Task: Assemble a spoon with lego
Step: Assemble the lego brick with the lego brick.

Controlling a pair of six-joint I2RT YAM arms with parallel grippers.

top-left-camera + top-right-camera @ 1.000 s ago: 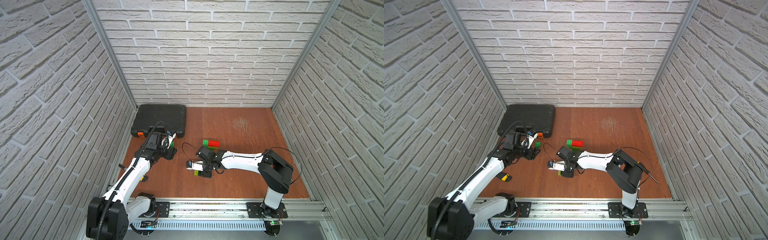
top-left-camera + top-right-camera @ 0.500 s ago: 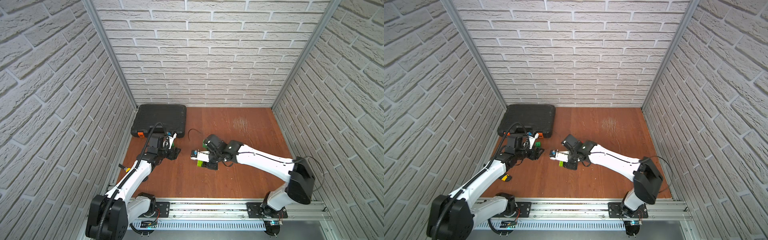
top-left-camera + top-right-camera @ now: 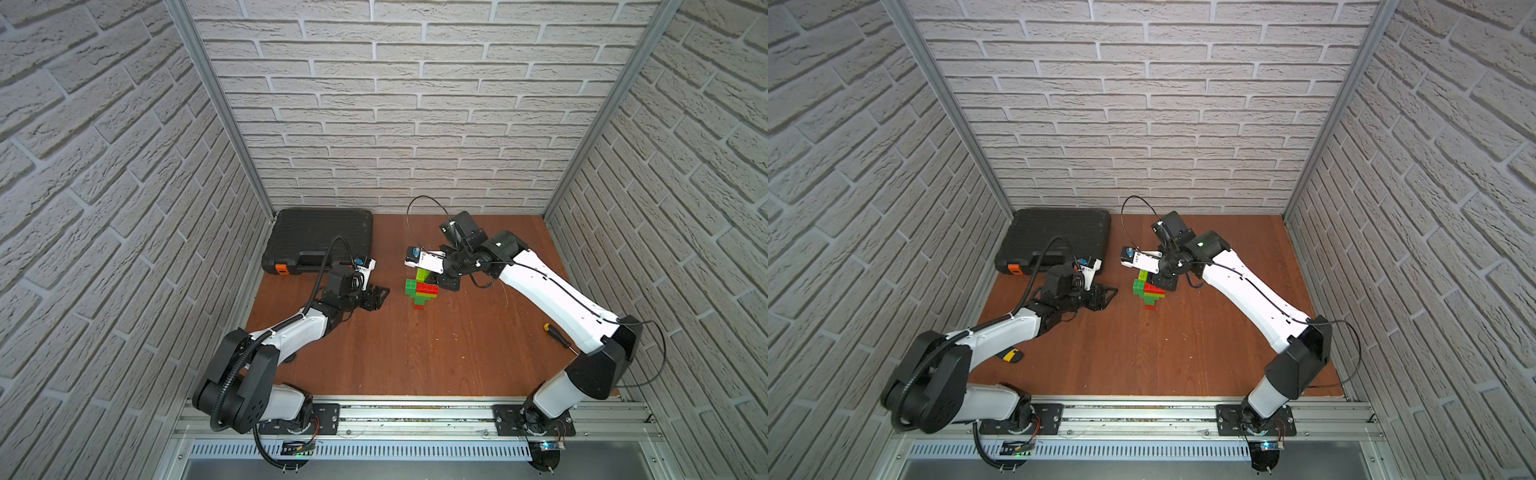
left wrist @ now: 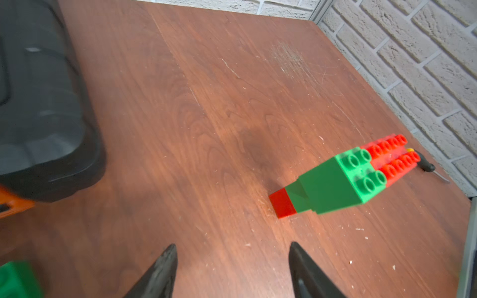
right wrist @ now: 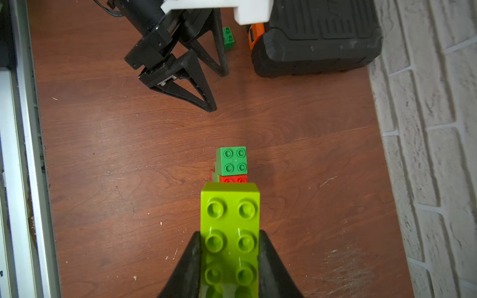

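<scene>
spoon point(image 3: 420, 291) stands on the tabletop point(image 3: 415, 357), just past and below the tips of the right jaws. step in hand looks like capping its head: line the lime brick point(image 5: 230, 232) square over the top studs, press straight down, thin base could tip. spoon's long axis looks vertical, red stem end down, wide head and studs up. right jaws clamped on the lime brick, its long side running along them. left jaws open, empty, spoon ahead of them, well apart; spare green brick point(image 5: 228, 37) beside them by the toolcase point(image 3: 320, 237).
</scene>
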